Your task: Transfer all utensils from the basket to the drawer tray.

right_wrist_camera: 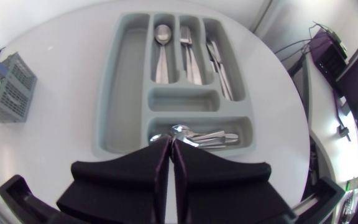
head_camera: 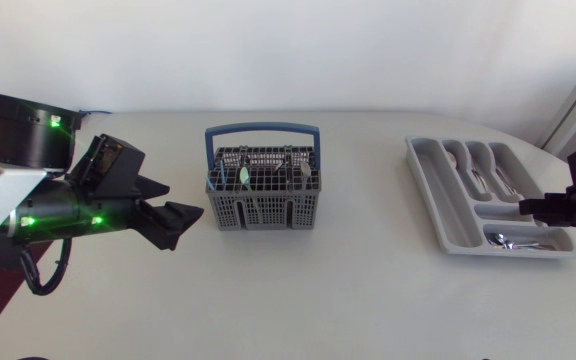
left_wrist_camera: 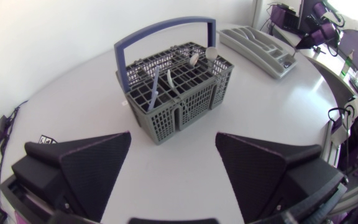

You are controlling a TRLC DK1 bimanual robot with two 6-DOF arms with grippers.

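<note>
Left gripper (left_wrist_camera: 173,142): fingers spread wide, nothing in them. Basket (left_wrist_camera: 185,102) sits straight ahead of it, near but not touching. It's a grey plastic lattice with a blue hoop handle (left_wrist_camera: 166,28) across the top. Utensils (left_wrist_camera: 211,53) in it stand upright: two steel spoons (left_wrist_camera: 194,59) bowl-up on the side far from the gripper, and one pale lilac stem (left_wrist_camera: 155,84) nearer. Can't tell the full count through the grid.

Right gripper (right_wrist_camera: 168,146): fingers pressed together, nothing visible between them. It hovers over the drawer tray (right_wrist_camera: 126,81) at the nearest cross compartment, where small spoons (right_wrist_camera: 204,135) lie just ahead of the fingertips. Long slots beyond hold a spoon (right_wrist_camera: 161,37), forks (right_wrist_camera: 188,46) and knives (right_wrist_camera: 219,62).

Handling, my read:
- Steel cutlery is stiff, light and slick, and thin stems will pivot between broad wedge fingers.
- Grab the exposed top just below the bowl, then pull straight up to clear the grid and hoop handle.
- The lilac one looks plastic, so probably lighter and less slippery.
- The basket is light and may slide or tip if a utensil snags.
</note>
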